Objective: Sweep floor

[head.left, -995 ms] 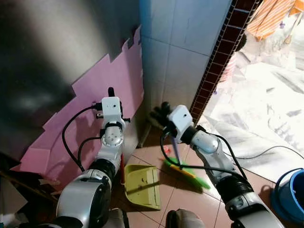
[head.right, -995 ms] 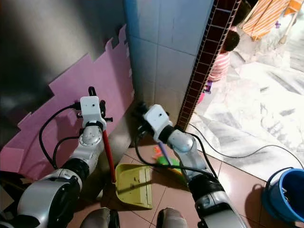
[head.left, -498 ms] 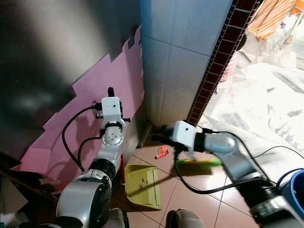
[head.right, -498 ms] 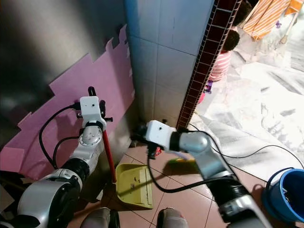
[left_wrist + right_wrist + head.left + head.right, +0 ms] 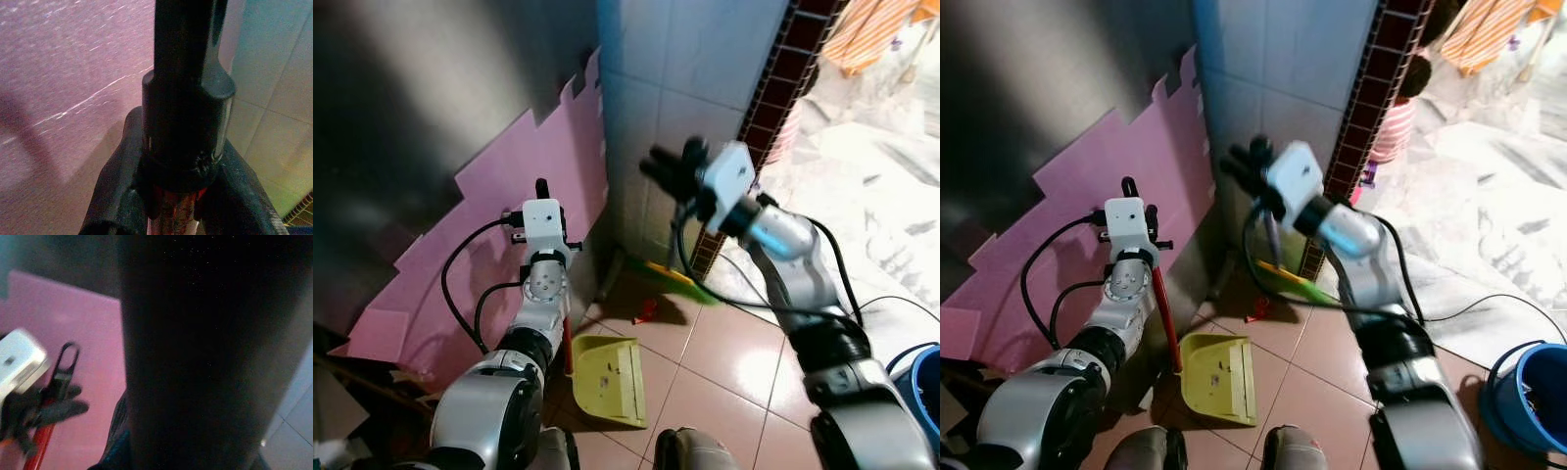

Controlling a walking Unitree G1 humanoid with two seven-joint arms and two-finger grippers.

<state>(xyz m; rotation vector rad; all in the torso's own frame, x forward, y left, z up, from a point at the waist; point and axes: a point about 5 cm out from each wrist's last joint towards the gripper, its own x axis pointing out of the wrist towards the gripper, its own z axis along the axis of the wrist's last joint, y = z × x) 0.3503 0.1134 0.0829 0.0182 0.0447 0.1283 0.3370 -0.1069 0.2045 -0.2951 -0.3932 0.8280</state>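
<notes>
My left gripper (image 5: 541, 188) is shut on the top of the dustpan's red pole (image 5: 1166, 323), seen close up in the left wrist view as a black cap (image 5: 186, 122) between the fingers. The yellow-green dustpan (image 5: 607, 380) rests on the tiles below it. My right gripper (image 5: 671, 166) is raised high by the tiled wall corner, shut on the broom handle (image 5: 1273, 235). The green and yellow broom head (image 5: 675, 279) hangs tilted just above the floor at the wall's foot. A small red scrap (image 5: 644, 311) lies on the tiles between broom and dustpan.
A pink foam sheet (image 5: 499, 206) leans on the dark wall at left. A blue bucket (image 5: 1528, 382) stands at the right edge, with a cable (image 5: 1489, 304) trailing over the floor. A person in striped clothes (image 5: 1396, 122) crouches beyond the brick-trimmed corner.
My right arm has swung up and back, lifting the broom head off the tiles beside the dustpan and carrying it to the wall's foot. The left arm and dustpan stayed put.
</notes>
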